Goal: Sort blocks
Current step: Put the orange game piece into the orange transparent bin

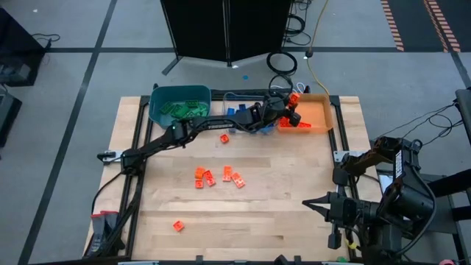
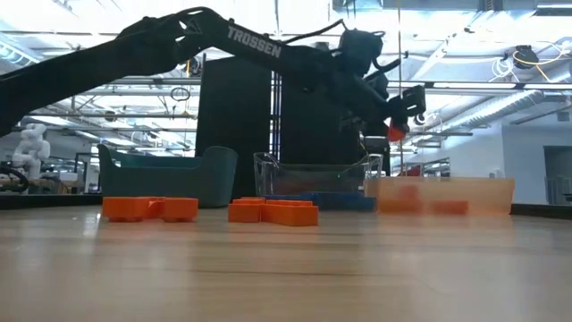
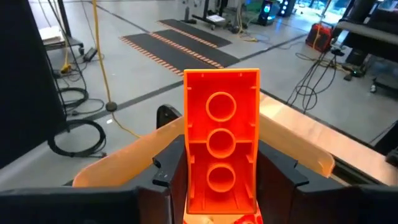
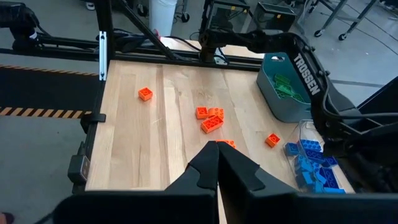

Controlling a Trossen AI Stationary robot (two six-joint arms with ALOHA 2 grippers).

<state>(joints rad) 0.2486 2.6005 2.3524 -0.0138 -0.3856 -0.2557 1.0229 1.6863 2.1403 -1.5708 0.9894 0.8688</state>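
My left gripper (image 1: 291,107) reaches across the table to the far left corner of the orange bin (image 1: 318,110) and is shut on an orange-red block (image 3: 221,118). In the low view the block (image 2: 394,132) hangs above the bin (image 2: 474,192). Several loose orange-red blocks (image 1: 219,177) lie flat mid-table, one (image 1: 224,138) near the bins and one (image 1: 177,225) toward the near edge. The teal bin (image 1: 193,94) holds green blocks (image 1: 182,110); the clear bin (image 4: 306,130) holds blue blocks (image 4: 311,167). My right gripper (image 4: 217,149) is shut and holds nothing, raised at the table's right side. My left gripper pinches the block's two long sides (image 3: 191,171) between its two fingers (image 3: 168,171), near the end closest to the wrist. The block sticks out forward along the fingers, its hollow underside with three round tubes facing the wrist camera. It is lifted clear, above the orange bin.
The three bins stand in a row along the table's far edge: teal, clear, orange. Cables (image 1: 283,62) lie on the floor behind them. Bare wood shows at the near right (image 1: 280,221). The right arm's body (image 1: 397,199) stands off the table's right edge.
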